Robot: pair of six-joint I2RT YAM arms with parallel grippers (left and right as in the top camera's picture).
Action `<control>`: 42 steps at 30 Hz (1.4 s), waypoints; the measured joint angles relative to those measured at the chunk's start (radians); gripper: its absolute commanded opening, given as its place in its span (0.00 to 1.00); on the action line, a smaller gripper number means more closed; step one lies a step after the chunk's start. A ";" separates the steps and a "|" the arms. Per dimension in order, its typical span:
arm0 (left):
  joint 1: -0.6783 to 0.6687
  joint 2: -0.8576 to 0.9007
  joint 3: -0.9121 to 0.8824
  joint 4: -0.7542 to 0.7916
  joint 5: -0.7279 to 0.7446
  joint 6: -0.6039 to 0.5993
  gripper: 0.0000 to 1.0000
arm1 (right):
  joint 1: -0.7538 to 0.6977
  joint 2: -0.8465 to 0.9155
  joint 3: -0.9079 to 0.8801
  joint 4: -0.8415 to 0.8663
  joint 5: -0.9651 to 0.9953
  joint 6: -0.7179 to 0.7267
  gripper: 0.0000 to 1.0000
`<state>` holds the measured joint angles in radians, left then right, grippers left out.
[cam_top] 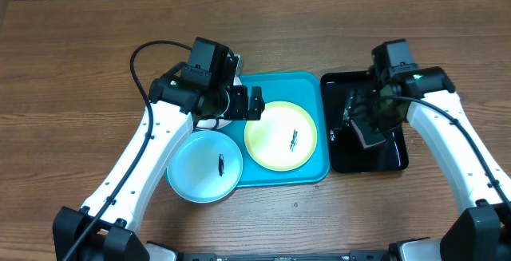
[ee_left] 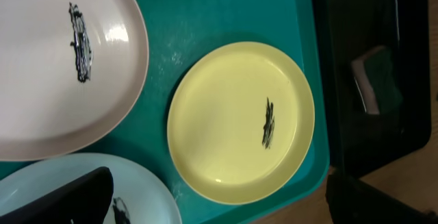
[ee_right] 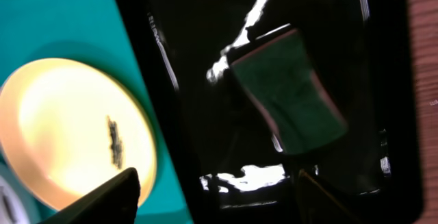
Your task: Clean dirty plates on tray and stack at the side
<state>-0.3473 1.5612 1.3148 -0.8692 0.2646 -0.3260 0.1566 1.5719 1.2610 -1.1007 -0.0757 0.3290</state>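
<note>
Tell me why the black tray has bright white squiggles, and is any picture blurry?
Right wrist view: light bounces off the glossy black plastic tray as white streaks, the round yellow-green plastic plate glows washed-out, the green sponge looks slightly soft. Left wrist view: small shine on the round white plastic plate. Overhead view: sharp, evenly lit.

The tray (cam_top: 279,85) is turquoise. The yellow-green plate (cam_top: 275,145), the pale blue plate (cam_top: 198,177) and the white plate (ee_left: 41,94) each bear a small black smear. The black tray (cam_top: 395,161) is glossy, the sponge (ee_right: 287,94) is dark green with a pinkish edge, and the surface (cam_top: 80,53) is brown wood grain.
</note>
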 measured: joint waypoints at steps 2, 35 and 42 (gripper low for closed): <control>0.000 0.000 0.000 0.027 0.000 -0.003 0.37 | -0.013 0.000 0.000 0.000 0.006 -0.004 0.78; -0.116 0.298 -0.118 0.151 -0.227 -0.178 0.25 | -0.024 0.000 0.000 0.009 0.069 -0.016 0.83; -0.116 0.322 -0.118 0.160 -0.224 -0.178 0.11 | -0.023 0.000 0.000 0.009 0.069 -0.015 0.83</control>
<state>-0.4633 1.8835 1.1969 -0.7094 0.0410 -0.5037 0.1333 1.5719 1.2610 -1.0920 -0.0067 0.3138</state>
